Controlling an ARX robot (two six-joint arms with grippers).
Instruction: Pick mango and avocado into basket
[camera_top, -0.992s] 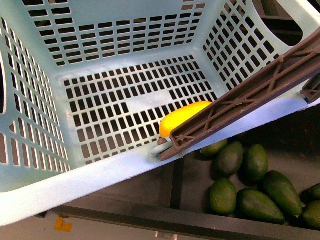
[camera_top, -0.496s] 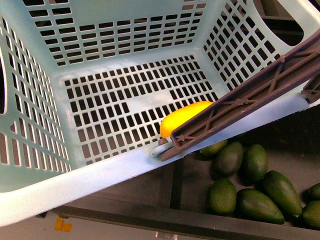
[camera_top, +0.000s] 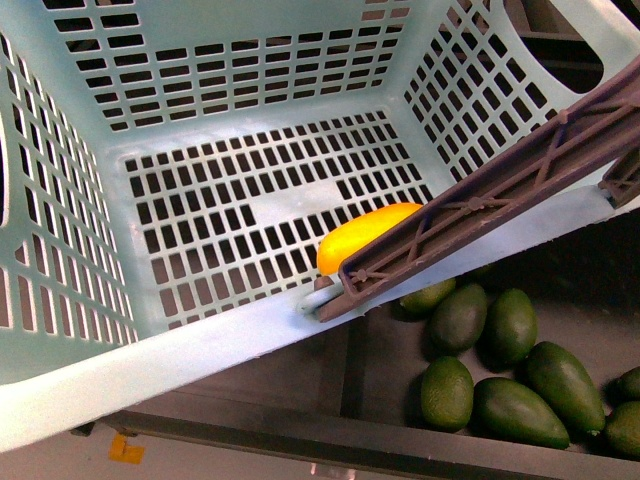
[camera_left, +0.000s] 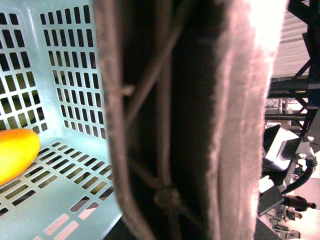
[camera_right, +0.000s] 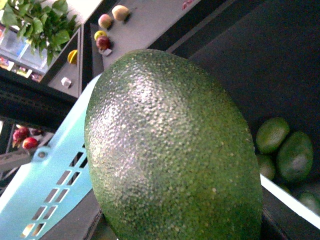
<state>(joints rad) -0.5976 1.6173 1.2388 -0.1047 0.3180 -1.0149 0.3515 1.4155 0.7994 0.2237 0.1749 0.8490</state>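
The avocado (camera_right: 172, 150) fills the right wrist view, very close to that camera; the dark jaw tips are visible at the bottom there, on both sides of the avocado, holding it. Its skin is dark green, dull and finely pebbled, egg-shaped. The basket (camera_right: 47, 175) rim shows just beside it.

The mango (camera_top: 360, 234) lies on the basket (camera_top: 200, 90) floor, against the near wall, partly behind the brown handle (camera_top: 490, 195). It is smooth, bright yellow, elongated. In the left wrist view the mango (camera_left: 17, 152) sits on the lattice floor beside the blurred, ribbed handle (camera_left: 170, 120), which blocks most of the picture; the left jaws are not seen.

The basket is pale turquoise plastic with slotted sides and bottom. Loose green avocados (camera_top: 500, 370) lie outside it, past the near wall, on a dark shelf (camera_top: 385, 350).
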